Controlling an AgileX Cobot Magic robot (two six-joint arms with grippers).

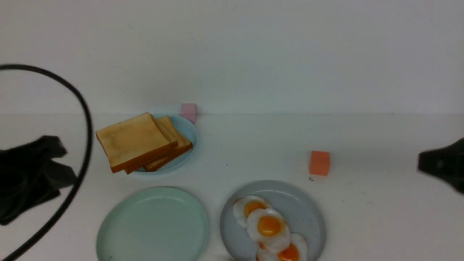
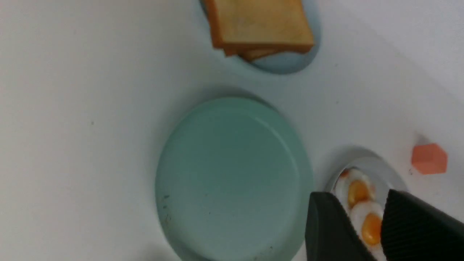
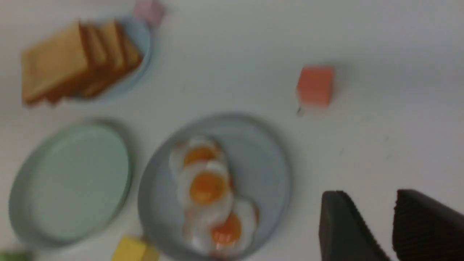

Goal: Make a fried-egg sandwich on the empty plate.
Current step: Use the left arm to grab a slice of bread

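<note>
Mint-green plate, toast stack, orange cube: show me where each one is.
mint-green plate (image 1: 152,224), front view, bare middle of its surface.
toast stack (image 1: 132,141), front view, top face of the uppermost slice.
orange cube (image 1: 319,164), front view, its front face.

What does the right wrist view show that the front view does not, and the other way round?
Only the right wrist view: a yellow block beside the grey plate, and the right gripper up close, its fingers parted with nothing between them.
Only the front view: the left arm and a looping black cable.
Both: the toast stack on the light blue plate, the empty mint-green plate, three fried eggs on the grey plate, the orange block and the pink block.
</note>
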